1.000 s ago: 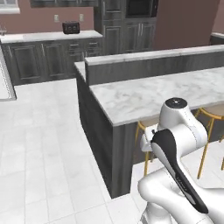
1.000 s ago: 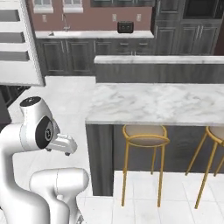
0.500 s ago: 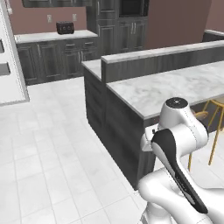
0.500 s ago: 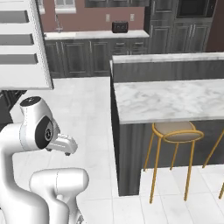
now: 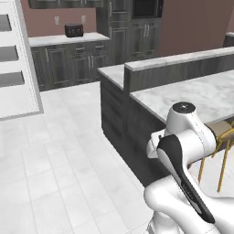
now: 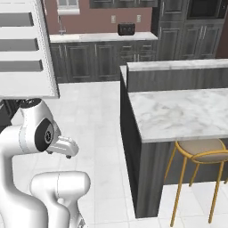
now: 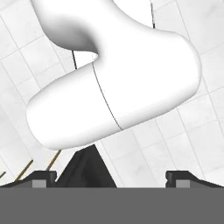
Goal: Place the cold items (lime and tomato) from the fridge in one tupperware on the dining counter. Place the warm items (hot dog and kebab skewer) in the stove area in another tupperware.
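The lime, tomato, hot dog, kebab skewer and tupperware are out of view. The fridge's white door (image 5: 16, 68) with its grey shelf slots stands open at the left, also in the right base view (image 6: 26, 49). The marble dining counter (image 5: 196, 93) (image 6: 178, 111) lies to the right of the folded arm. In the hand view my gripper (image 7: 111, 179) is open and empty, its two dark fingertips (image 7: 43, 177) wide apart, looking down at tiled floor past the robot's own white body.
A dark toaster (image 5: 74, 30) (image 6: 126, 29) sits on the back counter over dark cabinets. A gold stool (image 6: 200, 156) (image 5: 224, 137) stands at the dining counter's near side. A raised dark ledge (image 6: 178, 73) backs the counter. White tiled floor (image 5: 68, 151) stretches toward the fridge.
The whole scene has slid to the right in both base views, so the base has moved; the fridge door now shows larger at the left. The arm keeps its folded pose, jaws still open.
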Robot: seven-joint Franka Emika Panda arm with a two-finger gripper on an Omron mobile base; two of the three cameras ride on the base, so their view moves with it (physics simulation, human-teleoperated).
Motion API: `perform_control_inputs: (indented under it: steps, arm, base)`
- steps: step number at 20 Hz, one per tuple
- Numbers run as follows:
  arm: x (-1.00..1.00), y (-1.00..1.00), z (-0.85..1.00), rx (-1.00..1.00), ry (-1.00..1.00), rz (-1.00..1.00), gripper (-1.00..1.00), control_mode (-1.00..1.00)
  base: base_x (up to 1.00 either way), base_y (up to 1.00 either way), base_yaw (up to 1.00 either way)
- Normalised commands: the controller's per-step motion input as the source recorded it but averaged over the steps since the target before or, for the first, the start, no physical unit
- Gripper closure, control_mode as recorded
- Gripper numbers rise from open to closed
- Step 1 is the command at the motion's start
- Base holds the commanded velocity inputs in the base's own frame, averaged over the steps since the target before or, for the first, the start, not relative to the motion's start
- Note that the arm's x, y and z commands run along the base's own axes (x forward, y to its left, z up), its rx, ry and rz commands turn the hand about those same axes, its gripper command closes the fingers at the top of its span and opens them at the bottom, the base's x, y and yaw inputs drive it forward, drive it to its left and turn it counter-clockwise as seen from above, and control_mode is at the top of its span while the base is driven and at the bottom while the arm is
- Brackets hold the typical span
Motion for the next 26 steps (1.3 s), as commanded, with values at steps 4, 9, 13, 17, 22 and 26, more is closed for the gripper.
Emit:
perform_control_inputs:
  steps: [4,9,13,17,22,26]
  arm:
    - [0.0,0.0,0.0,0.0,0.0,0.0,-1.0,1.0]
    - [0.0,0.0,0.0,0.0,0.0,0.0,-1.0,1.0]
    - [0.0,0.0,0.0,0.0,0.0,0.0,-1.0,1.0]
    - [0.0,0.0,0.0,0.0,0.0,0.0,-1.0,1.0]
    - [0.0,0.0,0.0,0.0,0.0,0.0,-1.0,1.0]
    - [0.0,0.0,0.0,0.0,0.0,0.0,-1.0,1.0]
  base:
    - [0.67,0.06,0.0]
    - [0.74,0.0,0.0]
    - [0.84,0.0,0.0]
    - [0.92,-0.07,0.0]
    - [0.92,-0.12,0.0]
    - [0.93,-0.08,0.0]
